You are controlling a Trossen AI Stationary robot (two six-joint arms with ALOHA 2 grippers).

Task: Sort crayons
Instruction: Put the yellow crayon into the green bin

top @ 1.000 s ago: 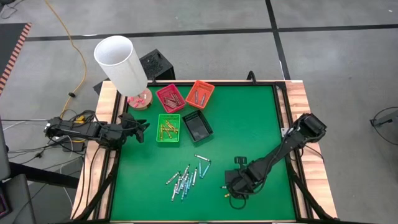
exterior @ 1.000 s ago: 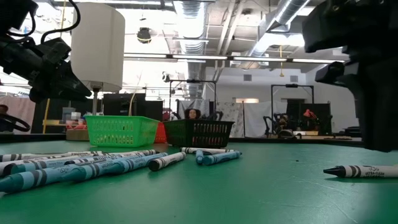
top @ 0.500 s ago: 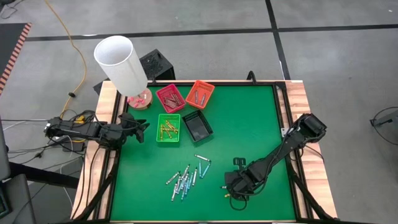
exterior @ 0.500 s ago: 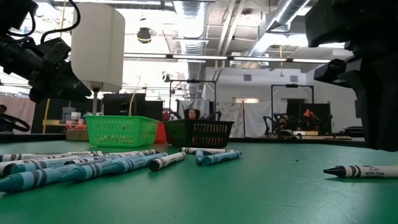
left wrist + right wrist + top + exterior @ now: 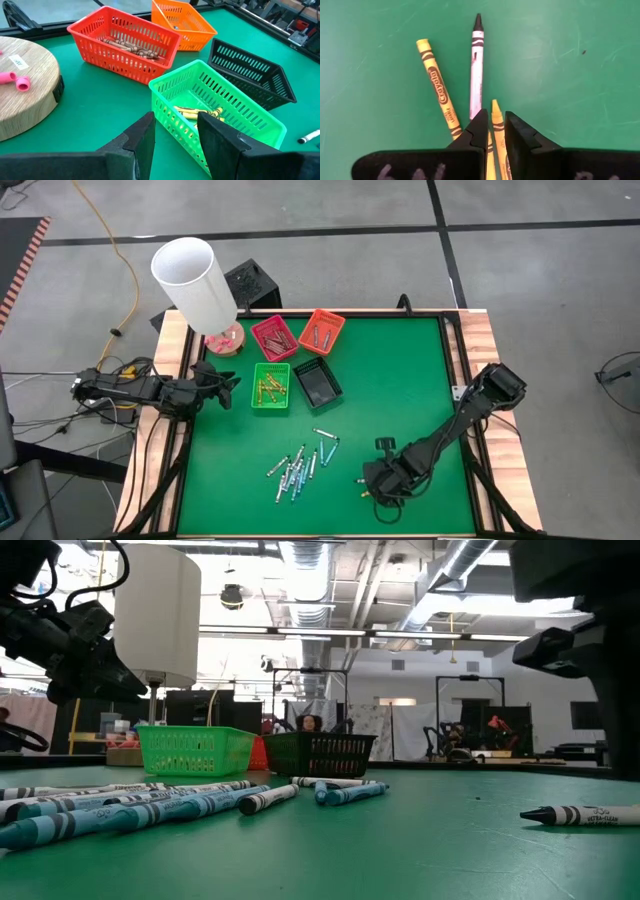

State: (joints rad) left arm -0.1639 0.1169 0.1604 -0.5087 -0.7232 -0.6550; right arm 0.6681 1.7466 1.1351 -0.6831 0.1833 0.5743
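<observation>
The right gripper (image 5: 494, 131) hovers part open above the mat's near right, over loose crayons (image 5: 476, 65). The left gripper (image 5: 175, 137) waits released at the left edge by the green tray (image 5: 220, 117); most crayons (image 5: 300, 465) lie near centre.

The right arm reaches low over the desk's near side, its right gripper (image 5: 493, 131) empty over yellow crayons, jaws slightly parted. The left gripper (image 5: 175, 137) hovers at the left edge, jaws parted.

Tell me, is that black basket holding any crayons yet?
No, the black basket looks empty from above, while the green basket beside it holds yellow crayons.
</observation>
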